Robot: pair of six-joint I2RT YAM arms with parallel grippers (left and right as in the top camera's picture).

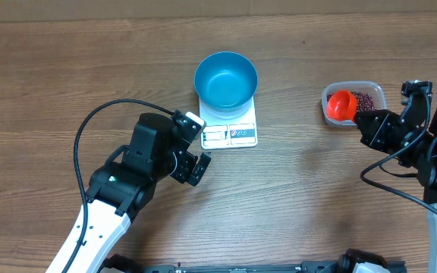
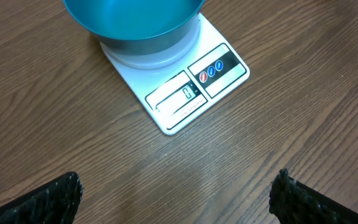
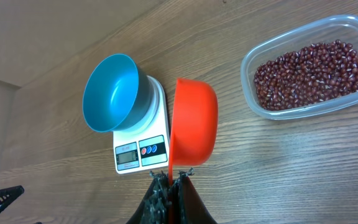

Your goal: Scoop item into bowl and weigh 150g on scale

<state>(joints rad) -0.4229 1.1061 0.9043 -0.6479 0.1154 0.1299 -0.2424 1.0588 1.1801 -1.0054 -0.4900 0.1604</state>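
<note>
The blue bowl (image 1: pixel 226 78) (image 2: pixel 135 25) (image 3: pixel 110 93) stands on the white scale (image 1: pixel 230 135) (image 2: pixel 197 87) (image 3: pixel 138 152) with nothing in it. The red-brown beans (image 1: pixel 367 98) (image 3: pixel 312 74) lie in a clear tub (image 1: pixel 381 91) (image 3: pixel 246 65) at the right. My right gripper (image 1: pixel 364 121) (image 3: pixel 173 177) is shut on the handle of an orange scoop (image 1: pixel 342 106) (image 3: pixel 194 121). The scoop's cup sits at the tub's left edge, and no beans show in it. My left gripper (image 1: pixel 202 145) (image 2: pixel 178 180) is open over bare table just in front of the scale.
A black cable (image 1: pixel 97 121) loops over the table left of the left arm. The wooden table (image 1: pixel 309 189) stretches between the two arms.
</note>
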